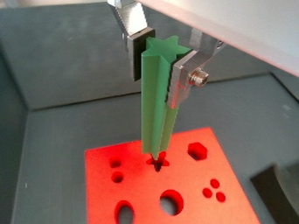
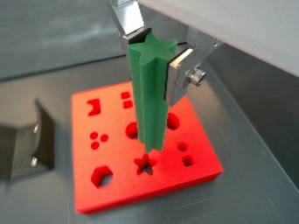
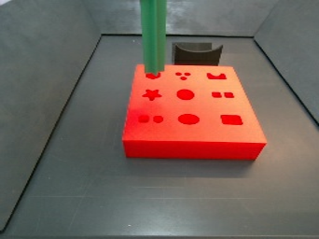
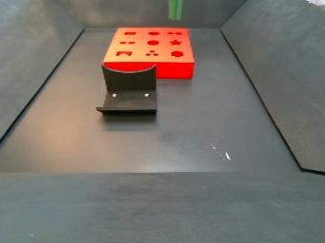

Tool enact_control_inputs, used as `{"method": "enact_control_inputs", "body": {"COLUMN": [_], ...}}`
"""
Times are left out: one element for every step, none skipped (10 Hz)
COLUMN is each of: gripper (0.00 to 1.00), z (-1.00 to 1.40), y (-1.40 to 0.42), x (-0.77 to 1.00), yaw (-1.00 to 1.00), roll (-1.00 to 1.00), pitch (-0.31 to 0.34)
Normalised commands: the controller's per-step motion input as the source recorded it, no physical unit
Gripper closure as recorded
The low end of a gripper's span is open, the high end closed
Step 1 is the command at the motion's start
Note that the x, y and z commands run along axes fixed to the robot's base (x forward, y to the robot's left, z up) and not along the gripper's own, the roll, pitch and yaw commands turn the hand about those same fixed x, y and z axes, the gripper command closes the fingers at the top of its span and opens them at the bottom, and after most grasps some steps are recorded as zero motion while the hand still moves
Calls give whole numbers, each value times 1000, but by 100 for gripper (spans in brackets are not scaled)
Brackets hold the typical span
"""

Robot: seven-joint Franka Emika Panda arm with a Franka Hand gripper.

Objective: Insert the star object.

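I see the hand (image 1: 160, 54) clenched on the top of the star bar (image 1: 158, 105), which hangs upright over the red block (image 3: 193, 119). In both wrist views the bar's lower end sits just above the block's face, near the star hole (image 2: 145, 164). The block lies on a dark grey surface (image 4: 165, 133) enclosed by sloping grey walls. The fixture (image 4: 128, 90) stands just beside the block, at its far edge.
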Motion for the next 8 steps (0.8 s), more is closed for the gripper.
{"method": "enact_control_inputs", "body": {"gripper": [100,100,100,100,100,100,100,100], "z": [-214,-111,-294,-586,-657,-480,-374,-166], "y": [234,0,54,0,69,154,126,103], "x": [74,0,180,26,-117,0,0,77], "yaw": [489,14,6,0,-237,0,0,0], "roll": [0,0,-19,-111,-200,-219,-171,-9], "pitch": [0,0,0,-87,-60,0,0,37]}}
